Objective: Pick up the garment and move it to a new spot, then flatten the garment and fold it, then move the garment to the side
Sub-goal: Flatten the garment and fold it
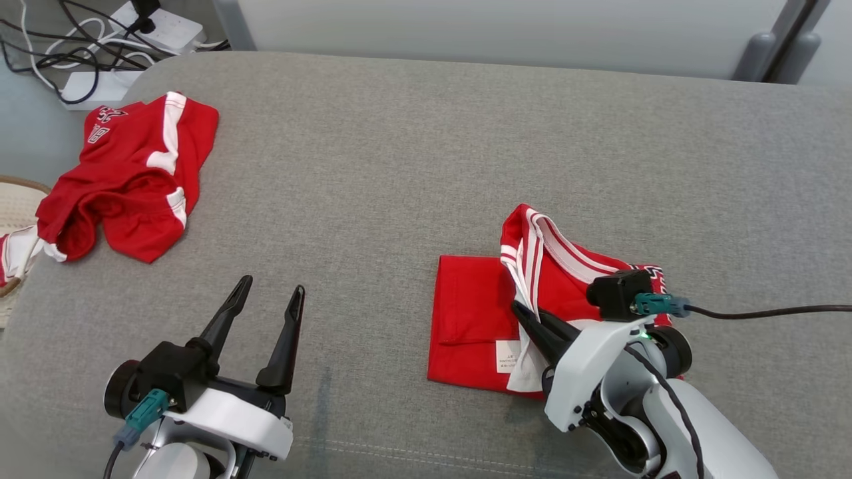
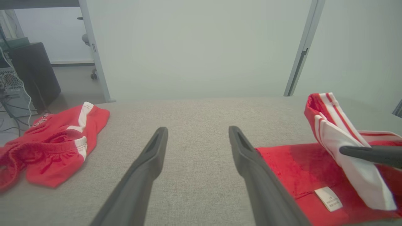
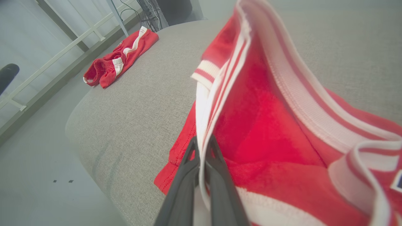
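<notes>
1. The grey counter [image 1: 399, 166] offers open passage across its middle and far right.
2. Crumpled red shorts [image 1: 133, 179] block the far left corner.
3. The red garment [image 1: 466, 313], its striped edge pinched up in the right gripper [image 1: 522, 313], occupies the near right.

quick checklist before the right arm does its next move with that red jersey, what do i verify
1. Right end effector shut on the jersey's striped trim: ok.
2. Left end effector open, empty, above bare cushion: ok.
3. Jersey lying fully flat: not ok, the pinched trim end stands up bunched.
4. Red shorts well apart from the jersey, at the cushion's far left: ok.
5. Grip takes a single layer: cannot tell.
</notes>
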